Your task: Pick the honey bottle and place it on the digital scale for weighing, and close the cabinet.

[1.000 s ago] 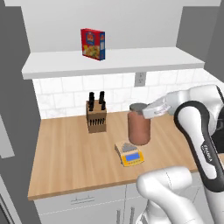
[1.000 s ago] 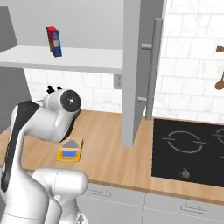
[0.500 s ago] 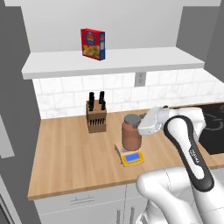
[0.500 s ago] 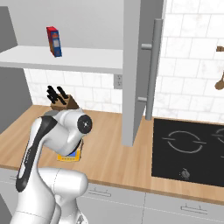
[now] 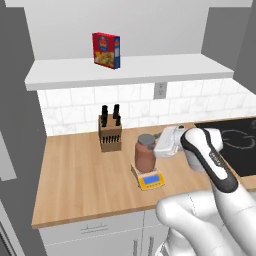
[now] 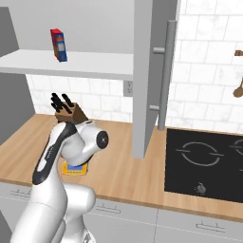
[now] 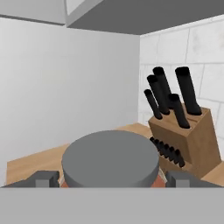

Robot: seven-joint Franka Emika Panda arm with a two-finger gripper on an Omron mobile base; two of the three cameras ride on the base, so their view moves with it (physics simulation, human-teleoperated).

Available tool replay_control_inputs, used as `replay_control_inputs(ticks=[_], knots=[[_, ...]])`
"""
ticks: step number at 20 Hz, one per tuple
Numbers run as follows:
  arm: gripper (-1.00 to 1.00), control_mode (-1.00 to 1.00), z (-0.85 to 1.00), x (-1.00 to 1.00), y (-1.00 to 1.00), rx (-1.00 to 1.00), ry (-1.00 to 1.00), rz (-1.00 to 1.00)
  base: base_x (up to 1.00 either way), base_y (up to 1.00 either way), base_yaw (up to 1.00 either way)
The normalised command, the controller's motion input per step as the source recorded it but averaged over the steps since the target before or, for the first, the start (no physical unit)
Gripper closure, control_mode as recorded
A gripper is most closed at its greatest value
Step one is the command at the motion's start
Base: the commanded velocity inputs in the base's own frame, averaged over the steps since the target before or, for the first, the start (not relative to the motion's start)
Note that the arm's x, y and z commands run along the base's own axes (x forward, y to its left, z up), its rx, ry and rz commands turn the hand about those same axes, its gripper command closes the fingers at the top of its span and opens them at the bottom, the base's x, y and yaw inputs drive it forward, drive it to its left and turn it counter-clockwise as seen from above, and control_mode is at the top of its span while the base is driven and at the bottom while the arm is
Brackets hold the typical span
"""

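Fingertips (image 7: 43, 178) sit at either flank of the honey bottle (image 7: 109, 159) in your hand view, its round grey lid between them, so the gripper (image 5: 159, 148) has the jaws clasped on that jar. Only the left base view gives you the jar's squat reddish-brown body (image 5: 145, 156), standing on the digital scale (image 5: 150, 179), whose yellow-orange casing and blue display poke out at 6 o'clock of the jar. In the right base view the arm covers the jar, and you get just the scale (image 6: 75, 169) below the elbow. Past the jar, at 10 o'clock, stands the wooden knife block (image 5: 110, 133) with black handles. Up on the white shelf is the red and blue cereal box (image 5: 106, 50) (its print is too small to read). The right base view alone shows the cabinet (image 6: 151, 76) door ajar, smooth grey, with a long bar handle.
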Motion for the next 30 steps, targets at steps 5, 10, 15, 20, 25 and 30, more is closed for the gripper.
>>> replay_control_inputs(ticks=[5, 10, 15, 20, 25, 30], knots=[[1.00, -1.00, -0.02, 0.18, -0.04, 0.00, -0.09, 0.01, 0.00, 0.00, 0.00], [1.00, -1.00, -0.18, 0.35, -0.03, 0.00, 0.00, 0.00, 0.00, 0.00, 0.00], [1.00, -1.00, -0.15, 0.11, -0.14, 0.00, 0.00, 0.00, 0.00, 0.00, 0.00], [1.00, -1.00, -0.24, 0.02, -0.08, 0.00, 0.03, 0.00, 0.00, 0.00, 0.00], [1.00, -1.00, -0.33, 0.08, 0.00, 0.00, 0.10, 0.00, 0.00, 0.00, 0.00], [1.00, -1.00, -0.20, -0.07, 0.00, 0.00, 0.04, 0.00, 0.00, 0.00, 0.00]])
